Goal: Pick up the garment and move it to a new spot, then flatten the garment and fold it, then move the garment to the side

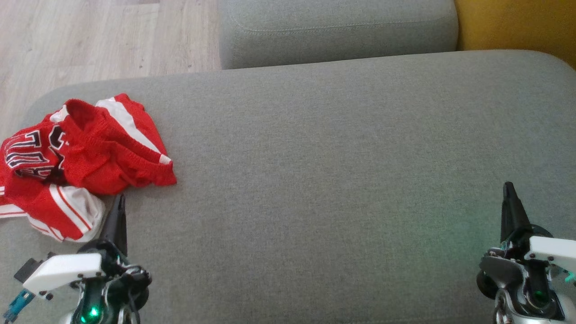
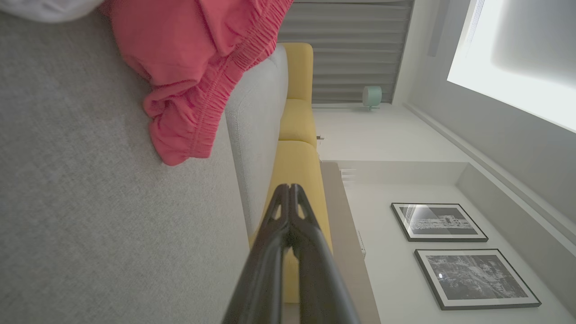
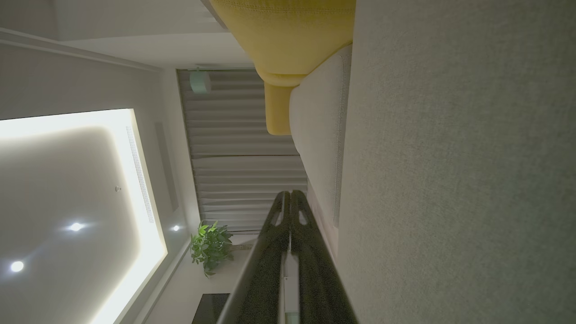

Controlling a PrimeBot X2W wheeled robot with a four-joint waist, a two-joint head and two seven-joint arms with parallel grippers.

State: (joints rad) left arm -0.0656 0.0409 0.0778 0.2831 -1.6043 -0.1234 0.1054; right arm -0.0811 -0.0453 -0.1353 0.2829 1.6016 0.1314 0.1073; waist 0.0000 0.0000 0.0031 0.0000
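the red garment (image 1: 85,166) lies crumpled at the left end of the grey cushion (image 1: 315,180), with nothing holding it. the left gripper (image 1: 119,199) is just beside its near edge, fingers together and empty; the right gripper (image 1: 509,187) is well apart, also closed on nothing. for a good lift, spread the left fingers first, then pinch a thick fold (the gathered waistband looks sturdy).
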